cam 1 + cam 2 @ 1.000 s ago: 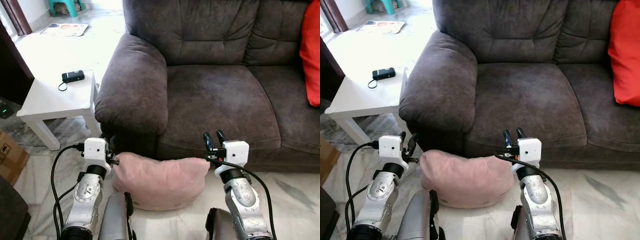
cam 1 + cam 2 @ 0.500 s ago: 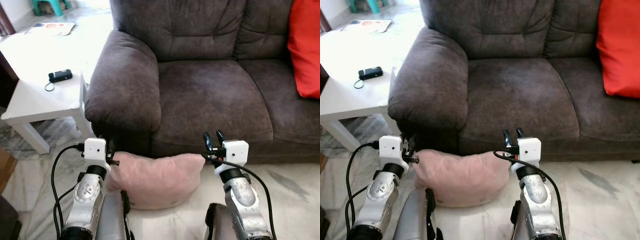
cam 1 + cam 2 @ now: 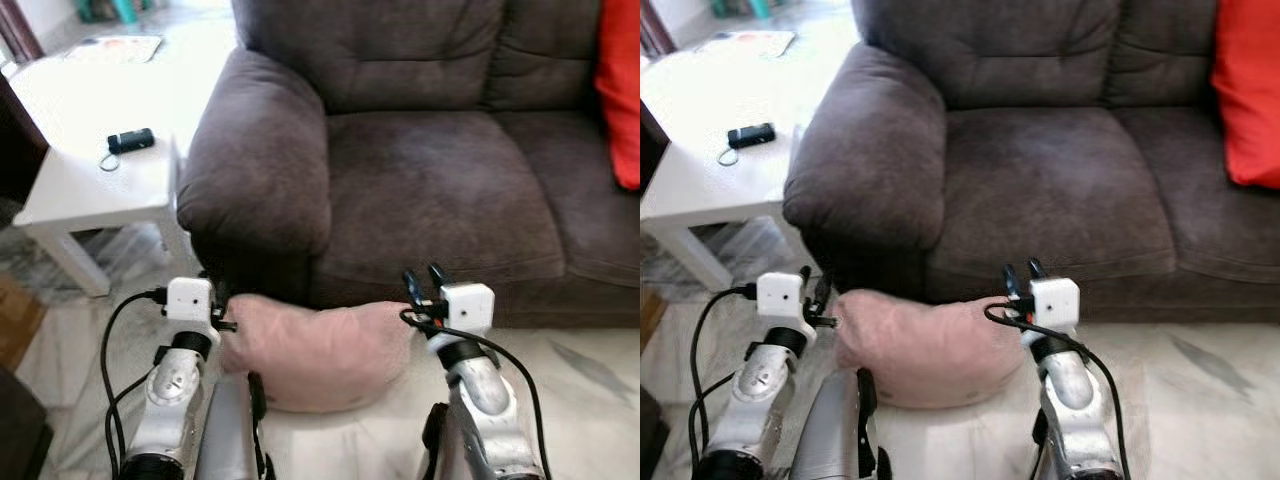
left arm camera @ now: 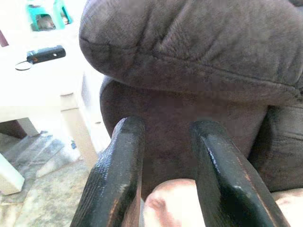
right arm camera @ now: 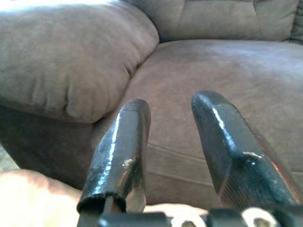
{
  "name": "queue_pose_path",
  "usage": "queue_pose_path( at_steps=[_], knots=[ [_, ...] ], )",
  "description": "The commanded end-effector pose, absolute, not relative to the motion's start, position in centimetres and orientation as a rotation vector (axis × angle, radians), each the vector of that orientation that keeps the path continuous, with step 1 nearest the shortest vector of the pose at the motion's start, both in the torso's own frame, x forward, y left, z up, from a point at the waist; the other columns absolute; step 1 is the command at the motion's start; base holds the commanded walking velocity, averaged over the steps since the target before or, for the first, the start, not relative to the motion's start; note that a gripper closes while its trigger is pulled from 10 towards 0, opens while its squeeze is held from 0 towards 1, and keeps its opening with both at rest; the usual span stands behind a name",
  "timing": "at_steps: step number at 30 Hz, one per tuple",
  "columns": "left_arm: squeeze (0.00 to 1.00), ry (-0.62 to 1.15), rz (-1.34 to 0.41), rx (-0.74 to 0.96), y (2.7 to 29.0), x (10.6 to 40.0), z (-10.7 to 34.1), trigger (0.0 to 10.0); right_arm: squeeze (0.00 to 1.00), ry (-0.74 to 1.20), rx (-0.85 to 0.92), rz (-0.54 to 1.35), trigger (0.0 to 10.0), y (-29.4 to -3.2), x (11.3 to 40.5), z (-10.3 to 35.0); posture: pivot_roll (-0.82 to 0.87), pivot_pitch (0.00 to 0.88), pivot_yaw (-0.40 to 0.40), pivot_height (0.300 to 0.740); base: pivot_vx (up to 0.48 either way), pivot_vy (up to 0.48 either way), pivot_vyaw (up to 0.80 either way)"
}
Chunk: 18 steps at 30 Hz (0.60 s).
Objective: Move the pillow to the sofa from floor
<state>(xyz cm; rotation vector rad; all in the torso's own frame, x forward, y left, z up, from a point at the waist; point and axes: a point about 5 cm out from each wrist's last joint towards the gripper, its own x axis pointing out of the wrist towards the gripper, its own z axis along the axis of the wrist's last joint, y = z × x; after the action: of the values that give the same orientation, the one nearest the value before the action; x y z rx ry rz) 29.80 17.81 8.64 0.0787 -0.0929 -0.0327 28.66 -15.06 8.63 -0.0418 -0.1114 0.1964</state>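
A pink pillow (image 3: 315,350) lies at the foot of the dark brown sofa (image 3: 430,190), free on the floor below my two grippers. My left gripper (image 3: 213,287) stands at the pillow's left end, under the sofa's armrest, open; a corner of the pillow (image 4: 170,203) sits below its fingers (image 4: 118,175). My right gripper (image 3: 424,283) is at the pillow's right end, pointing at the seat cushion, open with nothing between its fingers (image 5: 123,142). The pillow's edge (image 5: 28,198) shows beneath it.
A red cushion (image 3: 622,90) leans at the sofa's right end. Left of the armrest stands a white side table (image 3: 90,190) with a black device (image 3: 130,140) on it. A cardboard box (image 3: 15,315) sits at the far left on the marble floor (image 3: 590,370).
The whole picture has shifted and blurred, so the camera has moved. Both arms have moved down a little with the pillow still below them.
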Motion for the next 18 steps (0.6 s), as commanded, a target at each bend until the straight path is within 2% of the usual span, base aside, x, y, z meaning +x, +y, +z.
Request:
queue_pose_path(
  at_steps=[1, 14, 18],
  knots=[
    [0.00, -0.063, -0.046, 0.087, 17.54, 29.71, 8.09, 10.0, 0.00, -0.112, -0.033, 0.188, 10.0, -15.32, 28.57, 8.71, 0.02, 0.108, -0.006, 0.500, 0.266, 0.000, 0.00],
    [0.00, -0.070, -0.047, 0.094, 17.55, 29.72, 8.19, 10.0, 0.00, -0.109, -0.051, 0.209, 10.0, -15.09, 28.53, 8.64, 0.01, 0.110, -0.005, 0.500, 0.320, 0.000, 0.00],
    [0.00, -0.084, -0.057, 0.100, 17.38, 29.74, 8.35, 10.0, 0.00, -0.108, -0.059, 0.231, 10.0, -14.81, 28.43, 8.55, 0.01, 0.113, -0.005, 0.500, 0.249, 0.000, 0.80]
  ],
)
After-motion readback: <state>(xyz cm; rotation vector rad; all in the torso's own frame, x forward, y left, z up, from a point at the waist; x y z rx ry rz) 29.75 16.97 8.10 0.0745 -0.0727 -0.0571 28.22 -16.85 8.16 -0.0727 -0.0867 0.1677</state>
